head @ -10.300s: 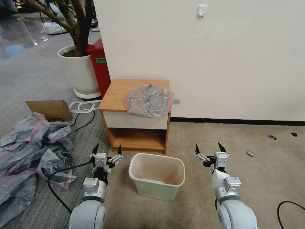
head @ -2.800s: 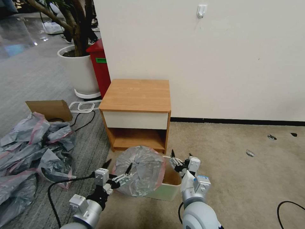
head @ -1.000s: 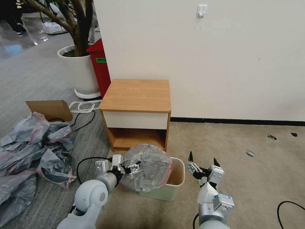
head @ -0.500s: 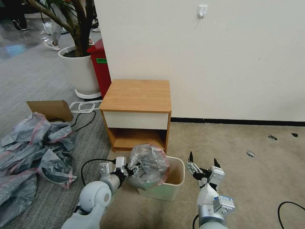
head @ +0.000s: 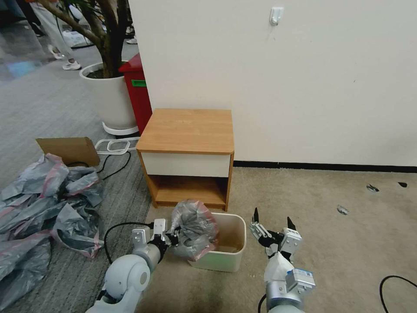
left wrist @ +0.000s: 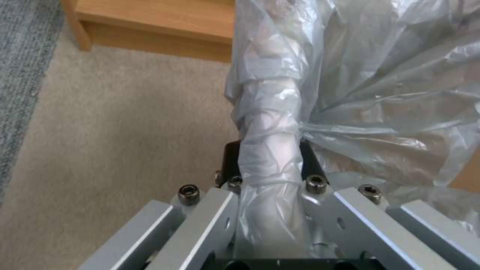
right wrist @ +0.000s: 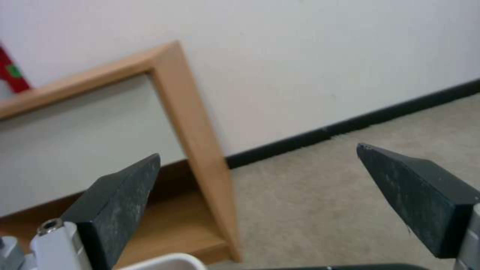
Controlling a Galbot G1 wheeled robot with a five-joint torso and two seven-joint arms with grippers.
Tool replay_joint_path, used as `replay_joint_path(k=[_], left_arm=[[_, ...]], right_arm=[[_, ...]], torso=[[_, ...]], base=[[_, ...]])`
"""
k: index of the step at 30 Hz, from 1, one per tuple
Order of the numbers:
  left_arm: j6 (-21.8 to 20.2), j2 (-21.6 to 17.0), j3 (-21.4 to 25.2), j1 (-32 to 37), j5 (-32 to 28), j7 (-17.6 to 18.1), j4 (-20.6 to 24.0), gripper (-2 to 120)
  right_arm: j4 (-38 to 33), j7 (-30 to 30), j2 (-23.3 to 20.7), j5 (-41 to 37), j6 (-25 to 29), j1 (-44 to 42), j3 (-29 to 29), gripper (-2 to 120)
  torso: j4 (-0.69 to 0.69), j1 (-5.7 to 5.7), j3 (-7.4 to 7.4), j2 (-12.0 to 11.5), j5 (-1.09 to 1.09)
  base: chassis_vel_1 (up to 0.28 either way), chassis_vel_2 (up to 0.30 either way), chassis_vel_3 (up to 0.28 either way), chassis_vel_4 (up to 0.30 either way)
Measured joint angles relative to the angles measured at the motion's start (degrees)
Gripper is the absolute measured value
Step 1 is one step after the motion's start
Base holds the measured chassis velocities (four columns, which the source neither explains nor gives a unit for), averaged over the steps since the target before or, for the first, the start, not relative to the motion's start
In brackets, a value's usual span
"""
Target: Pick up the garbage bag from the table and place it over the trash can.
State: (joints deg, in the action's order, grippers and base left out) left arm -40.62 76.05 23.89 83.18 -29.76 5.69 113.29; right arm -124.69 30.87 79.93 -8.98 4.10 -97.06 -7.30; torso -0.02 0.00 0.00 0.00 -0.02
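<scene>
Head view: left gripper [head: 173,238] clamps garbage bag [head: 193,226] over trash can [head: 226,261]

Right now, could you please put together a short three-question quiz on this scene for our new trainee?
1. True or false: the garbage bag lies on the table.
2. Which gripper holds the bag? A) left gripper B) right gripper
3. Fill in: the bag covers the ____ side of the trash can, as the robot sees it.

Key:
1. False; it hangs bunched over the can's rim.
2. A; its jaws are clamped on a twisted fold of bag, while the right gripper waits open beside the can.
3. Left.
</scene>
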Motion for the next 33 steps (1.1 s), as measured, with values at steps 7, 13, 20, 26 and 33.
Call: replay_joint_path(k=[7, 13, 20, 26, 33], left_arm=[[8.2, 0.0, -0.2, 3.7, 2.2, -1.5, 2.8, 5], [13.6, -0.7, 0.5, 5.7, 3.8, -4.1, 6.4, 5], [14.4, -1.9, 1.4, 7.8, 3.8, -5.9, 10.5, 5], [14.5, -2.5, 1.8, 9.3, 4.0, -7.2, 13.4, 5], [14.8, -3.1, 1.9, 10.2, 4.4, -7.7, 14.9, 5]], right_arm=[[-5.1, -18.1, -4.6, -14.0, -3.7, -1.7, 2.5, 100], [-5.5, -24.3, -9.8, -21.0, -13.9, 1.8, 4.4, 100], [-1.5, -21.2, -12.3, -27.6, -18.7, 8.7, 4.6, 100], [0.6, -19.5, -13.8, -32.0, -20.1, 12.1, 4.3, 100], [2.0, -19.5, -15.1, -35.0, -20.4, 14.3, 4.2, 100]], torso=[[0.0, 0.0, 0.02, 0.0, -0.03], [0.0, 0.0, 0.0, 0.0, 0.02], [0.01, 0.0, 0.0, 0.0, 0.03], [0.01, 0.0, 0.0, 0.0, 0.02], [0.01, 0.0, 0.0, 0.0, 0.02]], base=[[0.0, 0.0, 0.0, 0.0], [0.0, 0.0, 0.0, 0.0], [0.0, 0.0, 0.0, 0.0], [0.0, 0.0, 0.0, 0.0], [0.0, 0.0, 0.0, 0.0]])
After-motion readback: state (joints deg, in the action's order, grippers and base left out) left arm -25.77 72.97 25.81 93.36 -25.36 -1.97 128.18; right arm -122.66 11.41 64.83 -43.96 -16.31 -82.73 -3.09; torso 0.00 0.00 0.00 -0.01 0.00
